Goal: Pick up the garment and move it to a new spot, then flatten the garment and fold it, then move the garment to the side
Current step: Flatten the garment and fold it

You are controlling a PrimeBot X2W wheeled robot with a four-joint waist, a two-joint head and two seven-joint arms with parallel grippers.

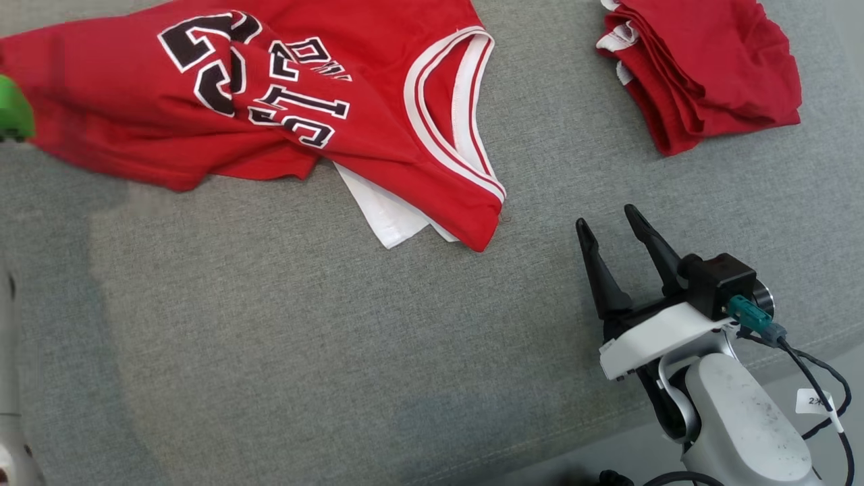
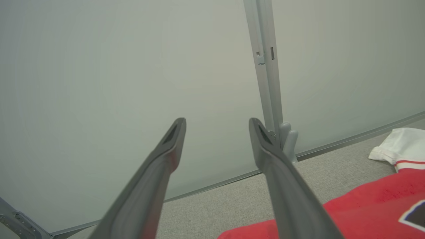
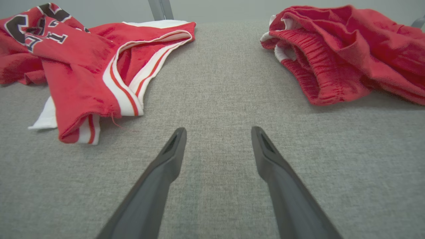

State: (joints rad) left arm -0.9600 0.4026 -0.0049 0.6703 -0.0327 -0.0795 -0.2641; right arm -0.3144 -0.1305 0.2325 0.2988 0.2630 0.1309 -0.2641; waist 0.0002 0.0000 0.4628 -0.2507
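Observation:
A red basketball jersey [image 1: 290, 101] with black lettering and white trim lies crumpled across the upper left of the grey surface; a white layer pokes out beneath its lower edge. The jersey [image 3: 86, 63] also lies at the left of the right wrist view, and its red cloth [image 2: 375, 205] fills the lower right corner of the left wrist view. My right gripper [image 1: 607, 226] stands open at the lower right, apart from the jersey, fingers empty; in its wrist view this gripper [image 3: 218, 132] hovers over bare fabric. My left gripper [image 2: 217, 124] is open, aimed at a pale wall.
A folded pile of red garments [image 1: 702, 67] sits at the upper right, seen too in the right wrist view [image 3: 348, 49]. A green object [image 1: 13, 111] shows at the left edge. The grey cushion surface [image 1: 304, 351] spreads across the middle. A metal post [image 2: 267, 66] rises against the wall.

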